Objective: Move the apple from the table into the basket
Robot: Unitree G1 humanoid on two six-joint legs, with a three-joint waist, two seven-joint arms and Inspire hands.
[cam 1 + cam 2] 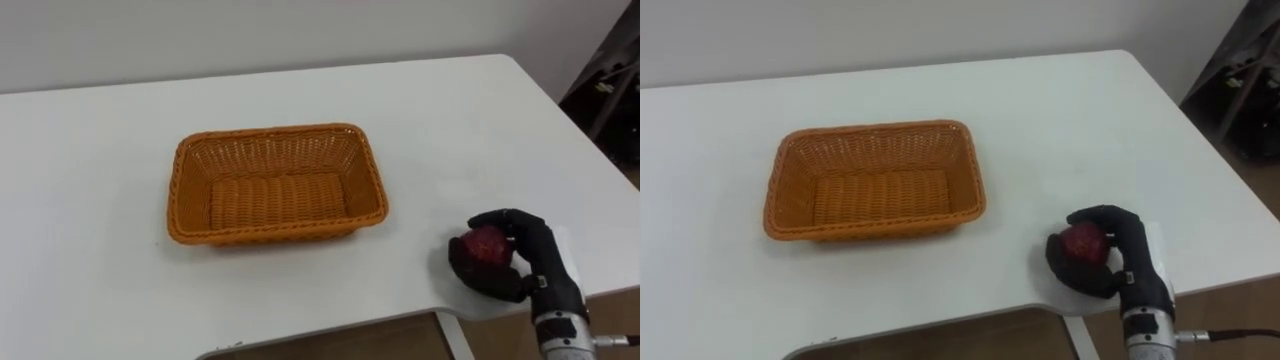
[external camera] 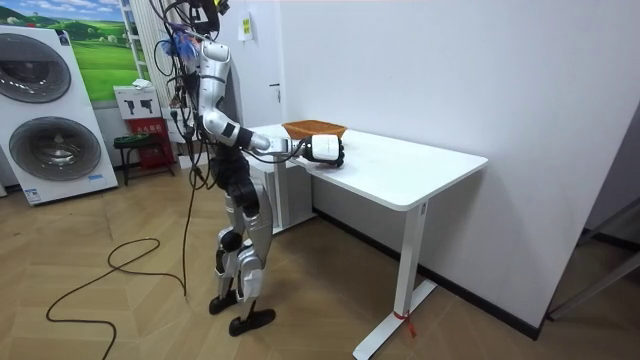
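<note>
— First entry?
— We list one apple [image 1: 487, 246], dark red, in the lower right of the left eye view, close to the front edge of the white surface [image 1: 100, 150].

— Who has it?
— We enter it under the right hand [image 1: 535, 255]. The black fingers and thumb are curled round the apple from the right and from beneath. We cannot tell whether the fruit touches the surface or sits just clear of it.

— Second entry?
— We record one orange wicker basket [image 1: 270, 134], rectangular, left of centre in the frame, standing flat on the surface with its opening upward. It lies well apart from the apple, up and to the left of it.

— And the robot's station?
— In the room view we note it upright at the long front side of the surface, with its right arm stretched over the front edge. The basket [image 2: 314, 127] sits just beyond that hand. Two washing machines [image 2: 45, 110] stand at the room view's left.
</note>
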